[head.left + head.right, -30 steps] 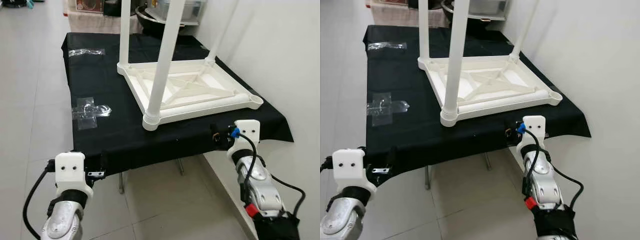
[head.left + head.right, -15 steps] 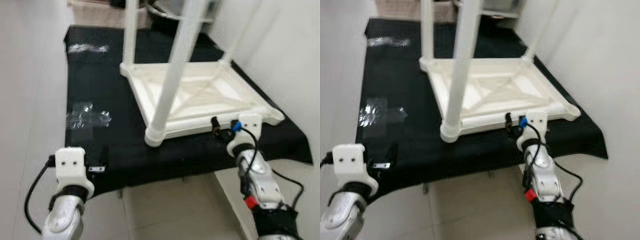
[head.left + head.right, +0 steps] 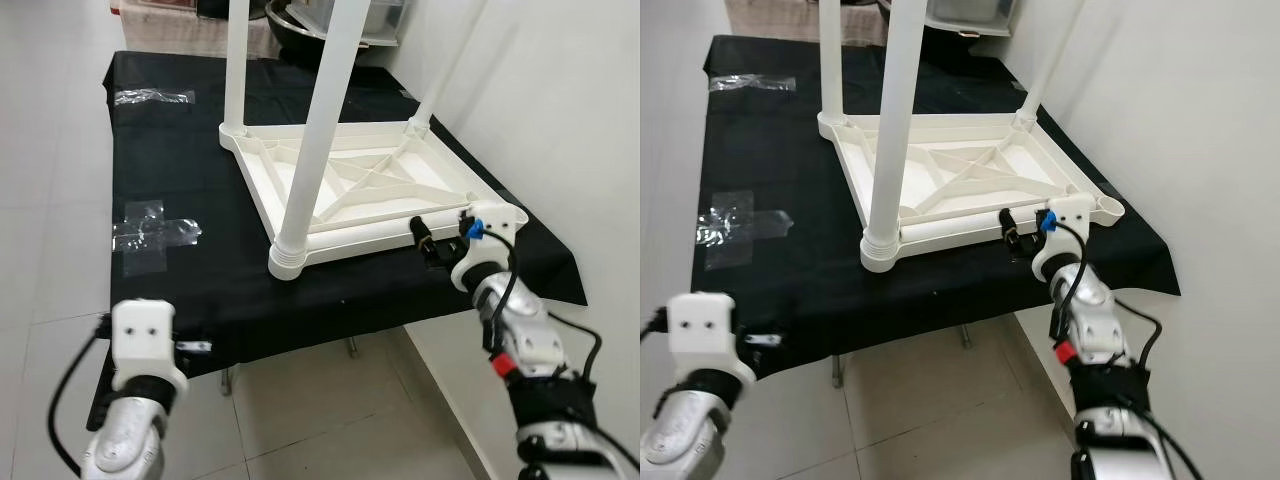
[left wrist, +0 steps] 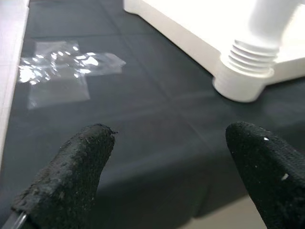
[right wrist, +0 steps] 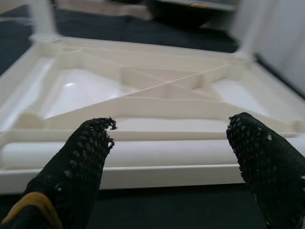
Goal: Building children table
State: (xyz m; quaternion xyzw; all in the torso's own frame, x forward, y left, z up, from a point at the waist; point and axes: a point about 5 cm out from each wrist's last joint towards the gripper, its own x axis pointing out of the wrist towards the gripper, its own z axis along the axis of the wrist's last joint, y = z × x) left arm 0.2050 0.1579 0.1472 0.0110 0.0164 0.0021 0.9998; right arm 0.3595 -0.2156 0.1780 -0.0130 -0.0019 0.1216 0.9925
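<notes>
We see the white children's table (image 3: 370, 185) lying upside down on a black cloth (image 3: 190, 160), three legs screwed in and standing upright. Our right gripper (image 3: 437, 240) hovers at the table's near edge, fingers (image 5: 86, 157) spread wide and holding nothing. Our left gripper (image 4: 167, 171) waits at the cloth's near edge, short of the table's nearest leg (image 3: 310, 140), equally wide open and empty. Strips of clear tape are stuck on the cloth left of the table.

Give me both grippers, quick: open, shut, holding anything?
Left gripper: open, holding nothing, over the black cloth near the table leg.
Right gripper: open, holding nothing, at the edge of the upturned tabletop.
</notes>
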